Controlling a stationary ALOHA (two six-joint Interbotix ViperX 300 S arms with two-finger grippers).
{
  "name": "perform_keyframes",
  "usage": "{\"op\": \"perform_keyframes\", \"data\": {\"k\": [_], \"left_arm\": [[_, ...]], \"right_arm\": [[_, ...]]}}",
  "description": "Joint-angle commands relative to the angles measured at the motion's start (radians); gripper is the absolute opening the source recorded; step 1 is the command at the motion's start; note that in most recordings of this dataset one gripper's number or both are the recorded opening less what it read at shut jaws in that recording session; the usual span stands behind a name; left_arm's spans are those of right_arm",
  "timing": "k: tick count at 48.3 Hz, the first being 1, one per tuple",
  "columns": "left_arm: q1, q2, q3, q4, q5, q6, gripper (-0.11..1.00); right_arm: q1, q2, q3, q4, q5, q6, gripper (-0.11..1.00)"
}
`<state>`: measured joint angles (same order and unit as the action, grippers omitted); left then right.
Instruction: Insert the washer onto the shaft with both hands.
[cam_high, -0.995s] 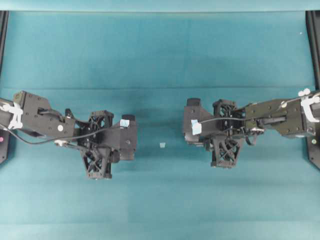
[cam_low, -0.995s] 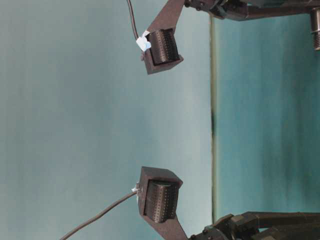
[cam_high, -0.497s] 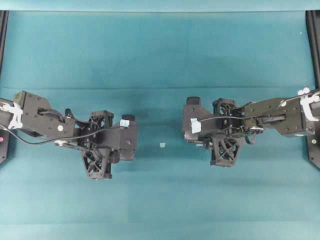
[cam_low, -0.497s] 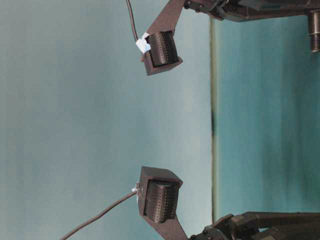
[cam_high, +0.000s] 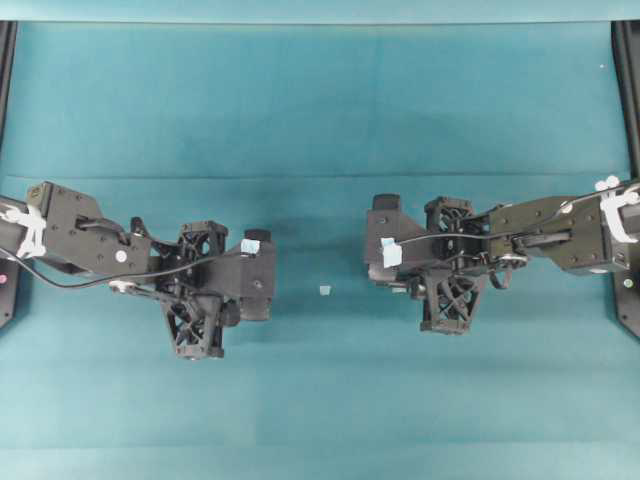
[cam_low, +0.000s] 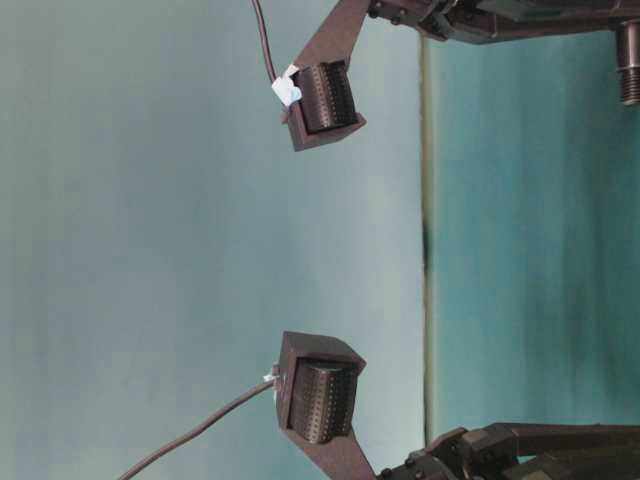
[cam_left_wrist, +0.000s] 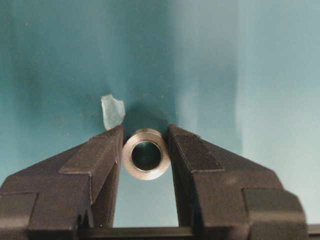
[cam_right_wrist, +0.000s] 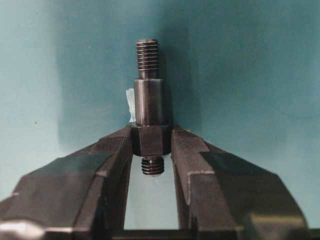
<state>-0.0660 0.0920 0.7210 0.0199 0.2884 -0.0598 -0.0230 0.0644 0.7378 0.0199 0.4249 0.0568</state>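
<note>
The washer (cam_left_wrist: 146, 160), a thick grey-metal ring, faces the left wrist camera with its dark hole, pinched between the fingers of my left gripper (cam_left_wrist: 145, 131). My right gripper (cam_right_wrist: 151, 131) is shut on the hex collar of the shaft (cam_right_wrist: 148, 100), whose threaded end points away from the wrist. In the overhead view the left gripper (cam_high: 262, 285) and right gripper (cam_high: 378, 262) face each other across a gap, and both parts are hidden under them. At table level the right gripper (cam_low: 322, 97) and left gripper (cam_low: 318, 402) hang apart above the cloth.
A tiny pale scrap (cam_high: 325, 290) lies on the teal cloth between the grippers; this scrap (cam_left_wrist: 112, 110) also shows past the left fingers, and the scrap (cam_right_wrist: 130, 106) sits behind the shaft. Black frame rails (cam_high: 628, 80) stand at the table's side edges.
The right gripper with the shaft has shifted very slightly. The left gripper and washer have stayed put.
</note>
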Motion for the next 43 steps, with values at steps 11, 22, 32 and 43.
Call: {"op": "perform_keyframes", "data": {"k": [11, 22, 32, 43], "left_arm": [[-0.005, -0.02, -0.018, 0.002, -0.003, 0.0, 0.33], [-0.005, -0.018, -0.015, 0.002, -0.005, -0.005, 0.33], [-0.003, -0.018, -0.009, 0.002, -0.011, -0.009, 0.33], [-0.003, -0.02, -0.014, 0.002, -0.046, -0.011, 0.33]], "right_arm": [[0.003, -0.005, -0.015, -0.002, -0.029, -0.003, 0.0], [0.006, -0.005, -0.015, -0.002, -0.028, -0.003, 0.0], [0.008, -0.005, -0.011, -0.002, -0.026, -0.003, 0.0], [0.018, -0.005, -0.011, -0.002, -0.021, -0.003, 0.0]]}}
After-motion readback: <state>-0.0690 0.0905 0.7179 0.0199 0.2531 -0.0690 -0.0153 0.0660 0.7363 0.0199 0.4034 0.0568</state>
